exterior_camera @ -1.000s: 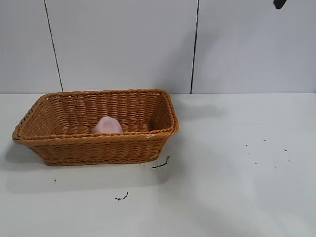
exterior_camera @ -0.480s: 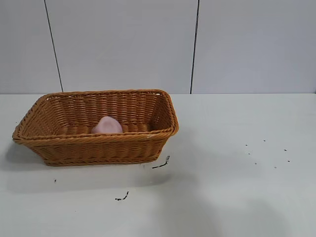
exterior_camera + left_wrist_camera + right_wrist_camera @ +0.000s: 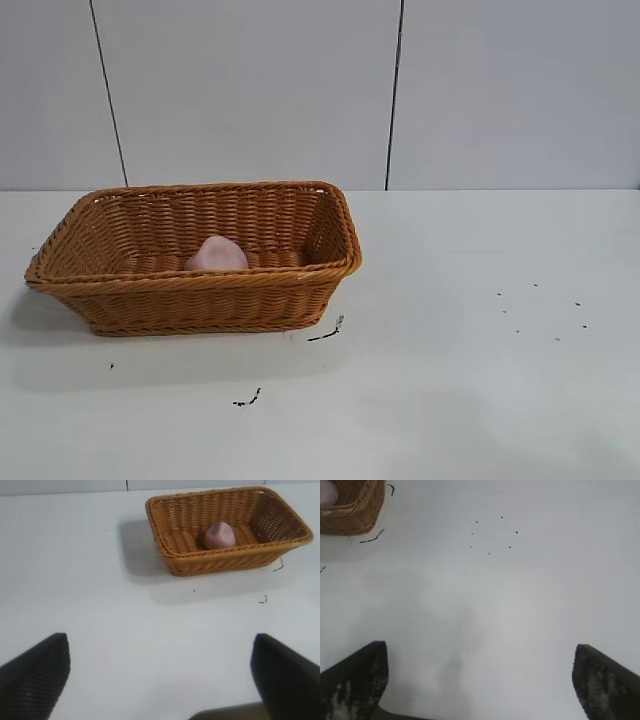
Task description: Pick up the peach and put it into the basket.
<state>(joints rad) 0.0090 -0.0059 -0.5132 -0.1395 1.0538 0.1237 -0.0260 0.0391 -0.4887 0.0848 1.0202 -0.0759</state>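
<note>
Peach (image 3: pixel 216 254) lay inside the basket (image 3: pixel 200 296), resting on the woven floor toward the middle, its pale pink top showing above the near braided rim in the exterior view. From the left wrist view the peach (image 3: pixel 219 535) sat free on the basket (image 3: pixel 220 565) floor, touching nothing but the wicker as far as could be seen. Neither arm appeared in the exterior view. The left gripper (image 3: pixel 160 680) hung over bare table (image 3: pixel 100 605), well apart from the basket, its 2 fingers spread wide with nothing between them. The right gripper (image 3: pixel 480 680) likewise hung over bare table on the other side, fingers spread and empty, with only a corner of the basket (image 3: pixel 350 515) at the edge of its view and a few dark specks (image 3: pixel 490 532) on the tabletop ahead. Judged from this, the placing looked done: the fruit was in the container, both grippers had let go and stood clear, and nothing seemed left.
</note>
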